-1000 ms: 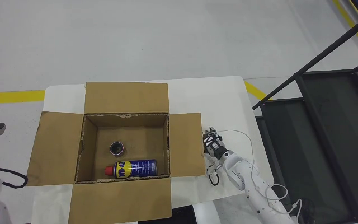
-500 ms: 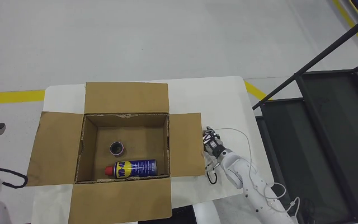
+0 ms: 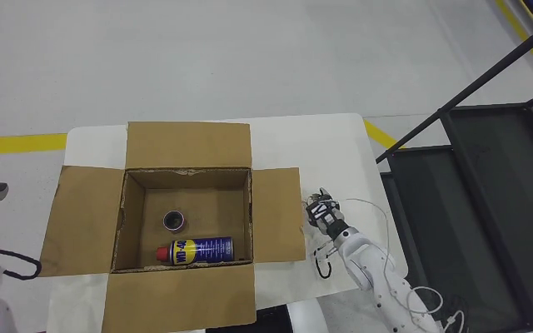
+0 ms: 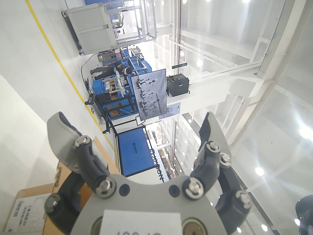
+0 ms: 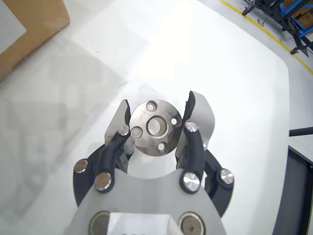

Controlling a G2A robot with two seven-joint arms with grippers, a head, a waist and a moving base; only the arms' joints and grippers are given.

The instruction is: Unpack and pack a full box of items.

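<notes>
Metal flange (image 5: 154,128): round, drilled. Location: clamped between right claw (image 5: 158,100) fingers, across its rim, table (image 5: 195,50) beneath. Likely heavy for size, rigid, slick; rim grip suits, held level.

The white table (image 3: 333,141) in front of me carried an open cardboard box (image 3: 187,146), sitting toward my left with all four flaps folded out flat; its left flap reached past the table's left edge, while its right flap ended well short of the right edge
</notes>
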